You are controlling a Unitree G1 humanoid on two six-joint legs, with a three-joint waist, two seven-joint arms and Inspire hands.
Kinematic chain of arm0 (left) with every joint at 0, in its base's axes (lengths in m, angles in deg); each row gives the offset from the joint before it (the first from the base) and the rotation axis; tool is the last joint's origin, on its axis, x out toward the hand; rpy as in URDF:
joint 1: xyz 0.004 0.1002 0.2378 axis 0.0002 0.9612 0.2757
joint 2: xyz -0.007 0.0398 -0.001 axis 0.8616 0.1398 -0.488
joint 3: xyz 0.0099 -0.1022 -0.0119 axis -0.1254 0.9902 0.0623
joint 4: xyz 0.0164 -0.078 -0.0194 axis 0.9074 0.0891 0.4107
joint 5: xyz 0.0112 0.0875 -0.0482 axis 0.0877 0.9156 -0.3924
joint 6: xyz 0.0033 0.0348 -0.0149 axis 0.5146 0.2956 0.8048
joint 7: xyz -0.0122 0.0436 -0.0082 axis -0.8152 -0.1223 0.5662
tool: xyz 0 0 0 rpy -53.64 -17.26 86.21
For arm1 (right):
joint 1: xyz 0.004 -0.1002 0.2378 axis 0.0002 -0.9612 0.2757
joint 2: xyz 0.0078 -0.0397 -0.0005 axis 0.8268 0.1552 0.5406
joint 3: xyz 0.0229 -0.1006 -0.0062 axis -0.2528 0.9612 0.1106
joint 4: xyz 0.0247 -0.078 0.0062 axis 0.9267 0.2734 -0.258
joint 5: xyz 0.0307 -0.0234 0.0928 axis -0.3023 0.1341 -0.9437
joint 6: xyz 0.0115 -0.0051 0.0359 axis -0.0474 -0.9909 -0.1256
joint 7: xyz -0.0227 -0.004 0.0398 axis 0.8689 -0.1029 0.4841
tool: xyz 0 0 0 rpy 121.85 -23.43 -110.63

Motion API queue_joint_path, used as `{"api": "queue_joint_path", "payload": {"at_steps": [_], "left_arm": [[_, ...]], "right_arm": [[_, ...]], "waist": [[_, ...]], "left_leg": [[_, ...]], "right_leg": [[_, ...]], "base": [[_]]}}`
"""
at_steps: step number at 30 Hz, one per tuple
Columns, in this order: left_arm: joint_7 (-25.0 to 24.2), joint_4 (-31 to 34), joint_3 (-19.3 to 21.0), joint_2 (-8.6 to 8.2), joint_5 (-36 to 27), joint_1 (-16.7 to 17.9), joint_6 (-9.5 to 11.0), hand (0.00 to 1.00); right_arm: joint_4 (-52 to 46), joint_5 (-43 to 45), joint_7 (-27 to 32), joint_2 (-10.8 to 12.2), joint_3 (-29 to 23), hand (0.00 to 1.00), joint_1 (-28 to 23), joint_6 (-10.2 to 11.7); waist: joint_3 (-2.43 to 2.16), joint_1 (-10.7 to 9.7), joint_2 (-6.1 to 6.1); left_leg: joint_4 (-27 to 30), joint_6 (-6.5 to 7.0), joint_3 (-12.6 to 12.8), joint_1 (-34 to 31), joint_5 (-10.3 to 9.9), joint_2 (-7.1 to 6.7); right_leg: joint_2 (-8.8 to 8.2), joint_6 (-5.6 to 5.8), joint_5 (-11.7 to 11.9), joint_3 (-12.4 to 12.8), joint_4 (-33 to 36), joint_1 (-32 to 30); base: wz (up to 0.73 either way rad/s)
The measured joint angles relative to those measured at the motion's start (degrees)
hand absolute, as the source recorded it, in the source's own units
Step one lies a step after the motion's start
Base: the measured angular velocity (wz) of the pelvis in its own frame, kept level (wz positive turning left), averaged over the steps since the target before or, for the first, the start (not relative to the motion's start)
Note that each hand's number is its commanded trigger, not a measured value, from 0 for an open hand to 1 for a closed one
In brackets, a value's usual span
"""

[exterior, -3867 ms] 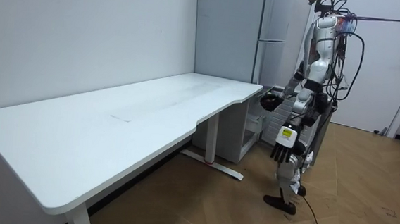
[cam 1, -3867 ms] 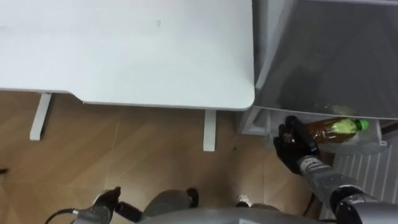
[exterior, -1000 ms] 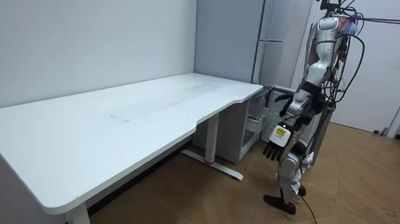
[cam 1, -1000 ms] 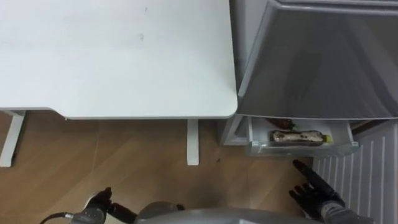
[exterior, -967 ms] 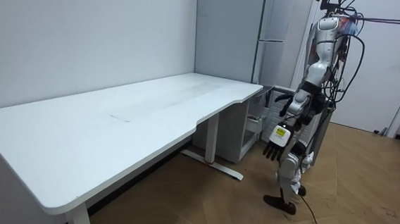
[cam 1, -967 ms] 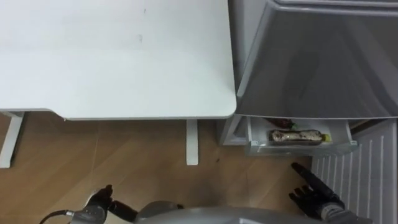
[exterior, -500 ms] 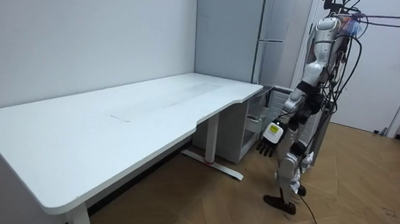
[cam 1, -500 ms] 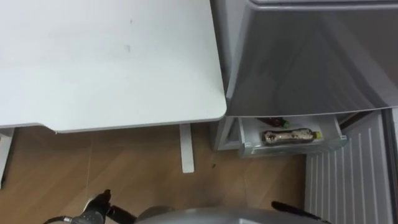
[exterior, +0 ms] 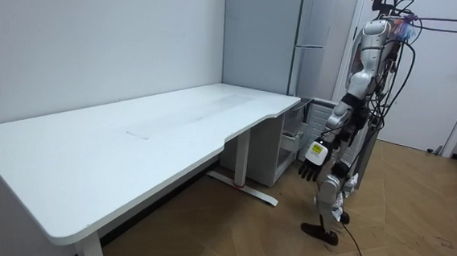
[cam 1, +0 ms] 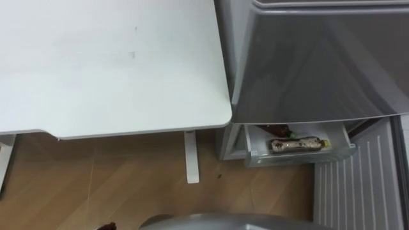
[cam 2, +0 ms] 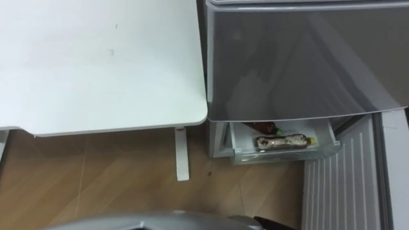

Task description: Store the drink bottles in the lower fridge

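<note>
Desk (cam 1: 115, 64) takes up the left side, its white top reaching right until it almost meets the fridge, with one white leg (cam 1: 191, 156) standing on the wooden floor (cam 1: 115, 185) below the corner. Next comes the fridge (cam 1: 319, 57), whose grey upper front overhangs the lower drawer (cam 1: 300, 156). The drawer stands pulled out toward the robot. The bottle (cam 1: 295, 145) lies on its side inside it, lengthwise along the front wall, probably because the compartment is too shallow for it to stand upright. Just behind it a second dark drink (cam 1: 279, 130) with a touch of red sits half under the overhang. Further right the open fridge door (cam 1: 358, 185) shows its ribbed white inside, swung wide so the drawer can slide. In the room view the robot stands upright before the fridge, and its left hand (exterior: 311, 168) hangs by its thigh with relaxed fingers, carrying nothing. A dark sliver at the lower edge of the right eye view is likely the right hand (cam 2: 273, 223); whether it is open or closed I cannot tell. With the drinks stowed, I judge that pushing the drawer in is what remains.
</note>
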Motion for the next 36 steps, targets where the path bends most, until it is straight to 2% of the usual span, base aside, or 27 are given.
{"api": "queue_joint_path", "payload": {"at_steps": [4, 7, 10, 11, 12, 16, 18, 19, 20, 23, 24, 27, 29, 30, 32, 36], "left_arm": [[0.12, 0.0, -0.48, -0.1, -0.05, -0.1, -0.12, 0.0], [0.1, 0.0, -0.59, -0.16, -0.05, -0.13, -0.02, 0.0], [0.1, 0.04, -0.62, -0.18, -0.24, -0.31, 0.02, 0.0], [0.21, -0.02, -0.73, -0.17, -0.96, -0.69, 0.07, 0.0], [0.37, -0.06, -0.96, -0.14, -1.6, -0.92, 0.17, 0.0], [1.27, -0.13, -0.94, -0.46, -2.72, -1.99, 2.3, 0.0], [1.35, -1.04, -0.72, -0.21, -3.05, -3.28, 3.47, 0.0], [1.61, -1.7, -0.62, -0.11, -3.18, -4.45, 4.39, 0.0], [2.06, -2.09, -0.65, -0.1, -4.32, -5.33, 5.1, 0.0], [2.65, -3.83, -0.52, -0.05, -5.54, -7.16, 7.07, 0.0], [2.75, -4.24, -0.51, -0.04, -5.7, -7.4, 7.17, 0.0], [3.92, -6.46, -0.6, 0.14, -6.67, -9.05, 7.69, 0.0], [4.81, -8.23, -0.86, 0.78, -9.09, -10.63, 7.91, 0.0], [5.05, -8.39, -1.08, 0.93, -9.86, -10.86, 7.9, 0.0], [5.77, -8.86, -2.21, 2.25, -11.8, -11.75, 7.87, 0.0], [6.86, -8.85, -4.76, 2.91, -12.18, -13.51, 7.83, 0.0]], "right_arm": [[-0.02, -3.17, 0.71, 0.26, -0.16, 0.0, -0.03, -0.42], [-0.03, -10.28, 0.81, 0.82, -1.01, 0.0, 0.11, -1.13], [-0.32, -18.33, 0.44, 1.19, -2.82, 0.0, 0.39, -1.29], [-0.57, -22.19, 0.6, 1.14, -3.57, 0.0, 0.45, -1.23], [-0.85, -24.03, 0.68, 1.08, -3.69, 0.0, 0.59, -1.2], [-1.78, -34.23, 0.87, 1.03, -9.6, 0.0, 4.01, -0.53], [-1.78, -38.73, 0.59, 0.96, -11.63, 0.0, 6.42, 0.46], [-1.9, -41.14, 0.12, 0.97, -12.44, 0.0, 8.08, 1.57], [-1.97, -43.0, -0.09, 0.95, -12.69, 0.0, 9.83, 2.39], [-1.95, -45.22, -0.5, 0.89, -15.47, 0.0, 13.93, 3.48], [-1.98, -45.24, -0.51, 0.82, -15.99, 0.0, 14.65, 3.89], [-1.74, -47.97, -0.59, -0.15, -16.97, 0.0, 17.53, 5.27], [-1.69, -49.25, -0.16, -0.94, -16.96, 0.0, 18.72, 5.95], [-1.69, -49.48, -0.07, -1.22, -16.97, 0.0, 18.93, 5.96], [-1.82, -49.96, 0.81, -1.95, -16.97, 0.0, 20.73, 6.39], [-2.01, -52.67, 1.15, -4.21, -16.84, 0.0, 22.83, 7.19]], "waist": [[-0.02, -0.14, 0.38], [-0.01, -0.44, 0.85], [-0.3, -1.43, 1.7], [-0.4, -1.47, 1.61], [-0.36, -1.47, 1.82], [-0.21, -1.56, 2.73], [-0.15, -1.63, 2.82], [0.05, -1.49, 3.21], [0.37, -1.47, 2.98], [0.89, -0.84, 2.78], [1.01, -0.81, 2.92], [1.37, 0.11, 3.22], [1.68, 0.73, 2.56], [1.72, 0.8, 2.51], [1.71, 0.97, 1.96], [1.65, 1.93, 1.81]], "left_leg": [[0.26, -0.04, -0.26, -0.3, -0.06, 0.01], [1.15, -0.11, 0.19, -1.24, -0.5, 0.26], [1.88, -0.15, 0.22, -2.96, -0.64, 0.42], [1.99, -0.14, 0.33, -3.51, -0.63, 0.46], [2.13, -0.14, 0.37, -3.84, -0.63, 0.47], [3.2, -0.1, 0.87, -7.03, -0.61, 0.5], [4.59, -0.09, 0.61, -9.39, -0.63, 0.5], [5.65, -0.09, 0.4, -10.87, -0.63, 0.51], [7.31, -0.09, 0.38, -13.03, -0.64, 0.47], [12.2, 0.0, 0.48, -19.39, -1.18, 0.68], [13.76, 0.01, 0.42, -20.93, -1.52, 0.84], [20.49, 0.2, 0.31, -28.1, -3.3, 1.03], [27.12, 0.5, 0.3, -34.59, -5.04, 0.33], [28.96, 0.53, 0.32, -36.29, -5.64, 0.39], [35.63, 0.34, 0.31, -43.48, -7.16, 0.26], [42.04, 0.51, 0.19, -52.0, -7.52, 0.39]], "right_leg": [[0.01, -0.05, -0.04, -0.12, -0.12, -0.12], [0.18, -0.09, -0.21, -0.13, -0.07, -0.77], [0.29, -0.21, -0.17, -0.2, 0.3, -2.44], [0.3, -0.23, -0.15, -0.15, 0.49, -3.07], [0.28, -0.24, -0.15, -0.15, 0.92, -3.44], [0.03, -0.43, -0.51, 0.51, 3.47, -7.59], [-0.18, -0.58, -0.98, 0.6, 5.44, -10.26], [-0.35, -0.7, -1.17, 0.38, 6.8, -11.72], [-0.72, -0.86, -1.7, 0.27, 8.97, -14.07], [-1.06, -1.27, -2.68, 0.71, 14.72, -20.52], [-1.09, -1.37, -2.94, 0.71, 16.06, -21.9], [-1.7, -1.77, -5.11, 0.99, 23.28, -29.37], [-3.12, -1.71, -8.38, 1.85, 32.07, -36.62], [-3.25, -1.7, -9.09, 2.03, 34.1, -38.38], [-4.28, -1.7, -11.43, 2.36, 41.38, -45.62], [-4.9, -2.29, -11.92, 2.85, 47.91, -53.98]], "base": [[0.03], [-0.01], [0.0], [-0.04], [0.0], [-0.07], [-0.03], [0.05], [0.06], [0.01], [-0.04], [0.04], [0.13], [0.08], [0.07], [0.06]]}}
